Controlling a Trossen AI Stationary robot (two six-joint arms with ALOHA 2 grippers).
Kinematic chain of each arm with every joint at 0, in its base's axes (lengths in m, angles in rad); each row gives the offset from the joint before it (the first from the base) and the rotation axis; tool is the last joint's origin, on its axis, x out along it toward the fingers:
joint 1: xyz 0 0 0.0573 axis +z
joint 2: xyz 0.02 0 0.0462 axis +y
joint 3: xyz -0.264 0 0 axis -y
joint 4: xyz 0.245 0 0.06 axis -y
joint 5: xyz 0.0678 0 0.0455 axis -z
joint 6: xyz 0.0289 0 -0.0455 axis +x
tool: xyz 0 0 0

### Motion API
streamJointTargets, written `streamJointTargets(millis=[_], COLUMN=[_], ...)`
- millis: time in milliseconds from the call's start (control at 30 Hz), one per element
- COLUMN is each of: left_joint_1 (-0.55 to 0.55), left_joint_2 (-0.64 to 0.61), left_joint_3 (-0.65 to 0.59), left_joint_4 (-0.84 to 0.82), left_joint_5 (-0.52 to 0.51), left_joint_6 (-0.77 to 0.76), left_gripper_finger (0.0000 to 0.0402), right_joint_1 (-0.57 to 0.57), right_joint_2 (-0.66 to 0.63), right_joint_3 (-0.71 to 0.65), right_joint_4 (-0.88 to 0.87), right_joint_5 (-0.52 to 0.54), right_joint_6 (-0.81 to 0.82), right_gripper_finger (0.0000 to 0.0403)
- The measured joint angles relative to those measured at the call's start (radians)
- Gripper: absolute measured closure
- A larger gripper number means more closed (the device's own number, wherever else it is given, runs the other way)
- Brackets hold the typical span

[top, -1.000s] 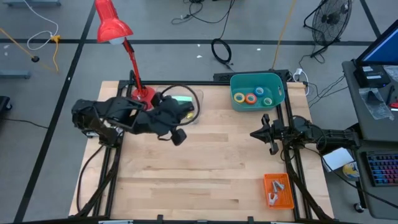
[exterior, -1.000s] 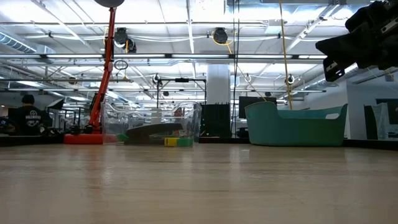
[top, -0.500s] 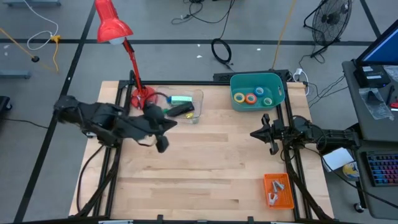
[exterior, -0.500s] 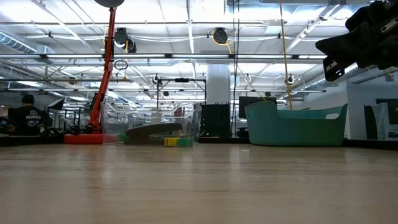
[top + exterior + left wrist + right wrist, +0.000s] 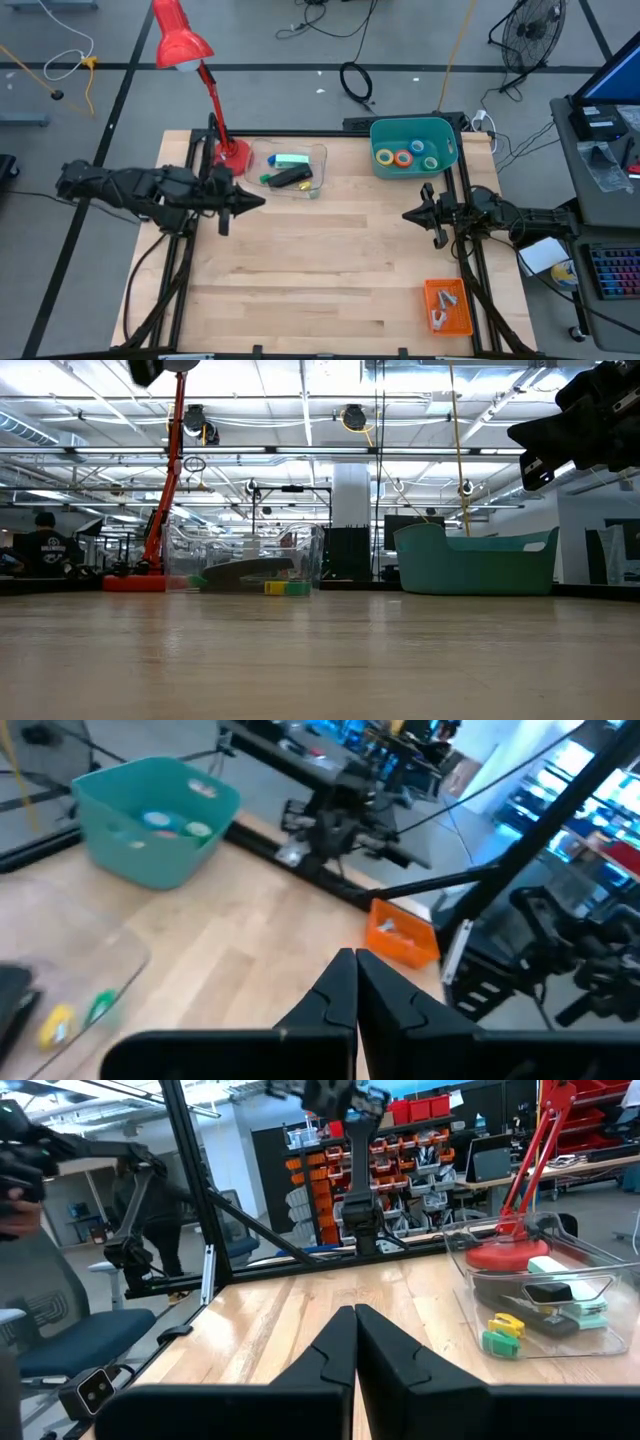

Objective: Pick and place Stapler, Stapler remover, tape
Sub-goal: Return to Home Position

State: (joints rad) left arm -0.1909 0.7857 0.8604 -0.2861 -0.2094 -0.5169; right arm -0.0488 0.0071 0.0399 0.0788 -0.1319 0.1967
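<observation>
table: light wood, dark frame | desk lamp: red, base on a table corner | cable coil: black, on floor beyond table | fan: on floor | person: background, dark top

Two arms, same build, dark all over.
Left arm and right arm: matte black, blocky links, chunkier housings at the joints. Left gripper and right gripper have two dark fingers each. Left fingers and right fingers are flat-faced wedges, tapering to a point from a wide black crossbar.
</observation>
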Motion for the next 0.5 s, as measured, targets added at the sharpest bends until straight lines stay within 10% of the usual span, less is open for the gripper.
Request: streamJointTargets(millis=[500], left_joint_1=[0.09], left_joint_2=[-0.371], left_joint_3=[-0.406], left_joint_4=[0.304], left_joint_5=[0.002], left_joint_6=[0.064], left_gripper_finger=[0.0401], right_joint_1=[0.0], right_joint_2=[0.0], right_joint_3=[0.0], right_joint_4=[0.0], right_joint_5=[0.0], right_joint_6=[0.0], right_gripper_finger=[0.0403])
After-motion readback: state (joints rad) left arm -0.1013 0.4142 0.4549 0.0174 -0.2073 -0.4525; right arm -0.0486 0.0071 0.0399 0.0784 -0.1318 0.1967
